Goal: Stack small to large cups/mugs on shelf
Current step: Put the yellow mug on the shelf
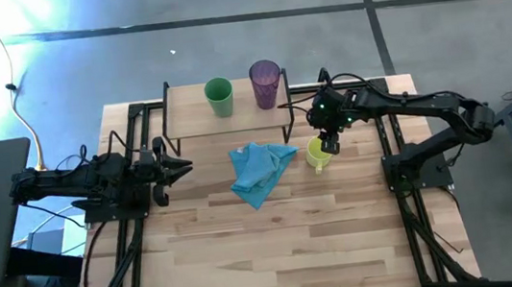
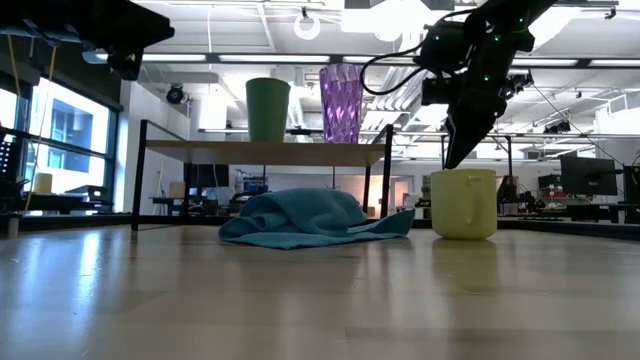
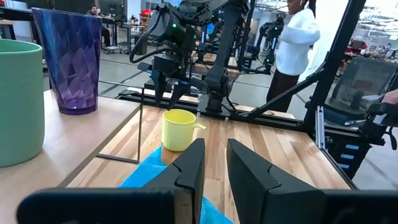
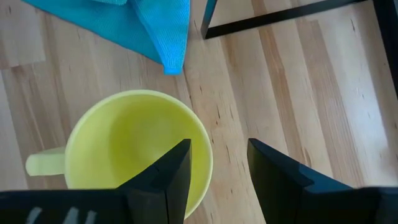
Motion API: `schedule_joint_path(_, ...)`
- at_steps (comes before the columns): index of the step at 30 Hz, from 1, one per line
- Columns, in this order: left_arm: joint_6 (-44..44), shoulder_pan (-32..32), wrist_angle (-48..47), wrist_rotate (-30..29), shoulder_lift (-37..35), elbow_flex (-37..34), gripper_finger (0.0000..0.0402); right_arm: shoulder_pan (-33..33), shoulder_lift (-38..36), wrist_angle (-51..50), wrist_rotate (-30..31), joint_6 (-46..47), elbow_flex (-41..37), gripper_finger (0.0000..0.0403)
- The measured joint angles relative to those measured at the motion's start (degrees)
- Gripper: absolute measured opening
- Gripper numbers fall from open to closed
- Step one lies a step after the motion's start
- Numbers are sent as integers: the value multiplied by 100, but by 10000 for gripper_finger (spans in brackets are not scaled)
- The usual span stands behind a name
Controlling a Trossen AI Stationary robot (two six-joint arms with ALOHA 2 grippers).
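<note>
The short pale-yellow mug (image 2: 463, 203) stands upright on the light slatted wooden bench (image 1: 279, 257), its mouth open upward and its small handle pointing away from the shelf, toward the near edge of the bench. It is matte and plain, with a round rim. The right gripper (image 4: 216, 168) hangs directly over it with the fingers spread: one dark finger (image 4: 168, 171) is just above the opening, the other is above and outside the wall. They are not yet around the wall and do not press on it.

Just beside the mug lies the crumpled light blue cloth (image 1: 259, 169), one corner reaching near the mug.

Behind the cloth stands the low light-wood shelf on thin black legs (image 1: 194, 123). On it is the green handleless cup (image 1: 219, 97), smooth and opaque, and next to it, apart, the taller translucent purple ribbed tumbler (image 1: 265, 84), both upright.

The left gripper (image 1: 182, 167) waits above the bench at the left side, its fingers partly open and holding nothing.
</note>
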Motion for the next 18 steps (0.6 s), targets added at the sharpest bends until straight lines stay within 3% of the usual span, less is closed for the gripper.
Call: schedule_joint_path(18, -22, 2, -81, -146, 0, 0, 58, 0, 0, 32, -149, 41, 0, 149)
